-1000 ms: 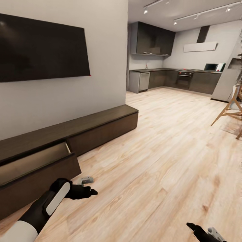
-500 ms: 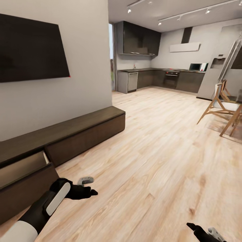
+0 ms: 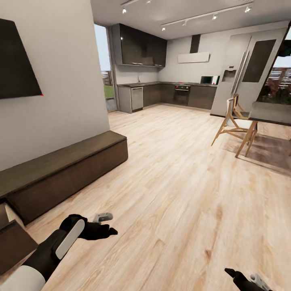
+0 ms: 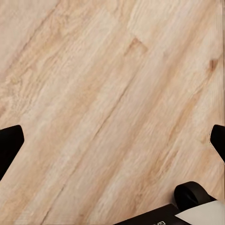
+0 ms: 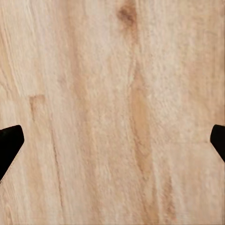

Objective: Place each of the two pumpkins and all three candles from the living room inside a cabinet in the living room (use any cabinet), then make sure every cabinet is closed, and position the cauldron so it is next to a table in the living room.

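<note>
Both grippers (image 4: 112,136) (image 5: 112,140) spread, nothing held, over floor (image 3: 182,194); cabinet (image 3: 60,169) drawer ajar.

No readable text, faint illegible marking on a dark panel in the left wrist view

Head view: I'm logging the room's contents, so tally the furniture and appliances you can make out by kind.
Low cabinet: 1
Wall TV: 1
Wooden chair: 2
Dining table: 1
Oven: 1
Microwave: 1
Fridge: 1
Total: 8
</note>
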